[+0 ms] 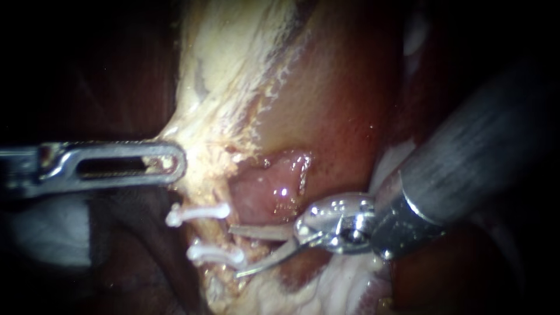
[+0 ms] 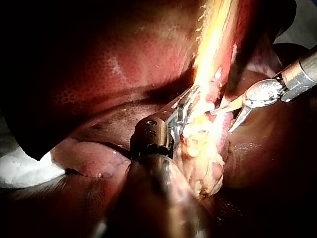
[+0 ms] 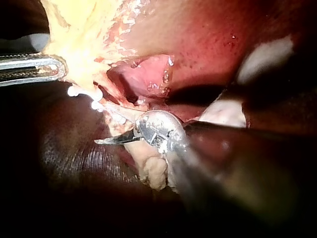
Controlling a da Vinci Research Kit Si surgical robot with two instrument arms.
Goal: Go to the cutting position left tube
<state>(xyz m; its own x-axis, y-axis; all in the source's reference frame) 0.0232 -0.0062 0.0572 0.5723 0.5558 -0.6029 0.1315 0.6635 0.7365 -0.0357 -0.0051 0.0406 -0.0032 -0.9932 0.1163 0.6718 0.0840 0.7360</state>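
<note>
Here, the tube (image 1: 219, 234) sits just left of centre, crossed by an upper clip (image 1: 198, 213) and a lower clip (image 1: 214, 254); the cut belongs between them. Your right instrument (image 1: 244, 251) enters from the right, its bladed end effector open, tips level with that gap, seemingly not yet astride the tube. Your left instrument (image 1: 174, 164) has its end effector clamped on fatty tissue (image 1: 216, 87), presumably to stretch the tube. Fat blurs the tube's outline; you cannot make out a second tube.
</note>
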